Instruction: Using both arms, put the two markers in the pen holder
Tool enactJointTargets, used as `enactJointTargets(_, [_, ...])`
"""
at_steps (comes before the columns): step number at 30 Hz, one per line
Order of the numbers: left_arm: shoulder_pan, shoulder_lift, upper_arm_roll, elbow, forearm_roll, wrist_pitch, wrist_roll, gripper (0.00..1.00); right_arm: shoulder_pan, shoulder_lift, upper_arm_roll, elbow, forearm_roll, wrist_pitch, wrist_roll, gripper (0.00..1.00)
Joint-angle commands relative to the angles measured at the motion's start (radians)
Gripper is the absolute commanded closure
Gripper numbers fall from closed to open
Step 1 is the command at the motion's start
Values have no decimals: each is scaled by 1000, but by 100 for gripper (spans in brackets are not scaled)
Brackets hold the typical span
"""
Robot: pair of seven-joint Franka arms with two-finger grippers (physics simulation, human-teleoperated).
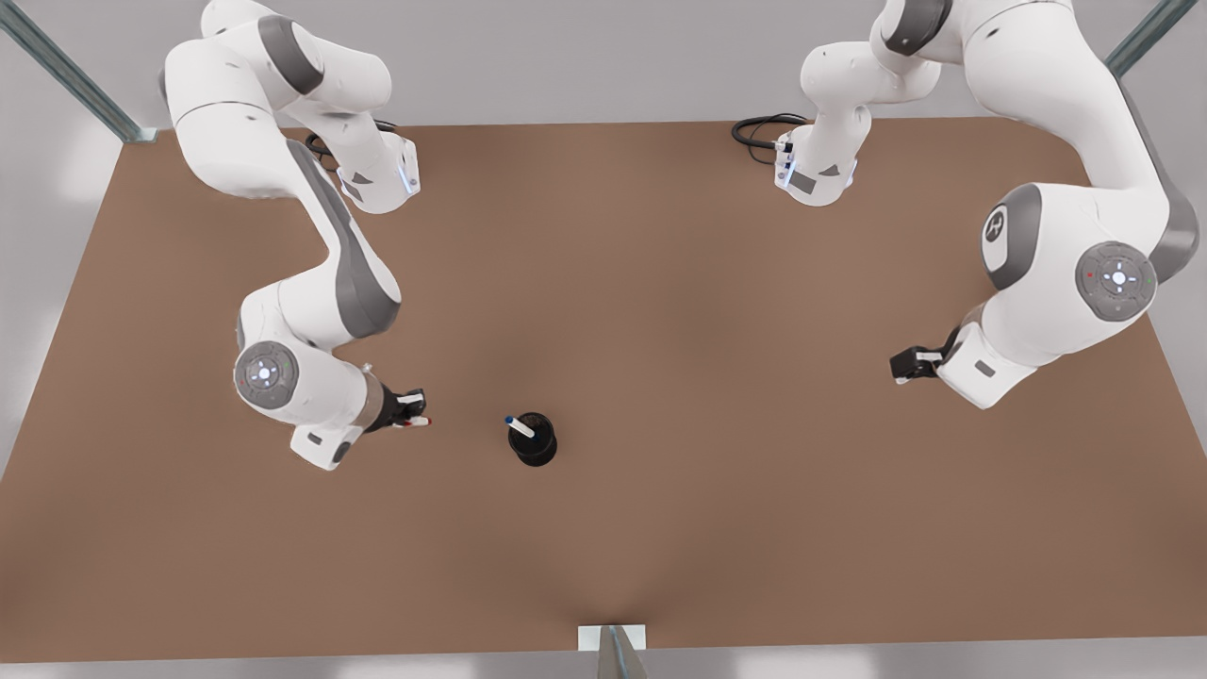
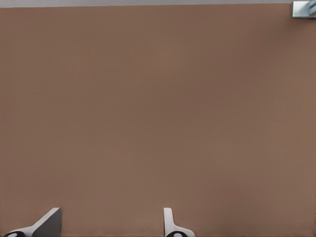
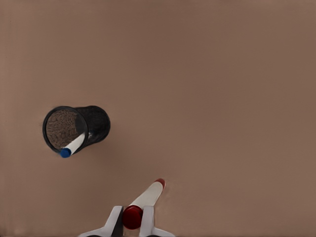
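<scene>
Right wrist view: right gripper (image 3: 129, 222) pinches the red marker (image 3: 144, 200); left gripper (image 2: 111, 224) gapes, holding nothing.

the pen holder (image 1: 533, 443) is a small black mesh cup standing upright on the brown counter (image 1: 660, 330), round mouth open upward. the blue marker (image 1: 520, 427) already stands inside it, white barrel leaning against the rim, dark blue end poking out above. the red marker (image 1: 413, 422) is off to the front view's left of the cup, apart from it, pinched in the right hand (image 1: 411, 410); its white barrel slants down toward the counter, red cap between the fingers (image 3: 146, 219), red end lowest.
</scene>
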Motion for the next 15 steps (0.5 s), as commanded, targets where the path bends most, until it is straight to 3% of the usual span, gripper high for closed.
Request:
enactJointTargets(1, [3,-2,0,0,-3,-14,-11,0,14,8,28,37,-7,-67,533,79])
enactJointTargets(8, [4,-2,0,-1,-5,-23,-11,0,94,69,31,149,-8,-21,620,79])
enactJointTargets(15, [17,-2,0,-1,-6,-23,-9,0,155,103,33,155,-7,86,702,79])
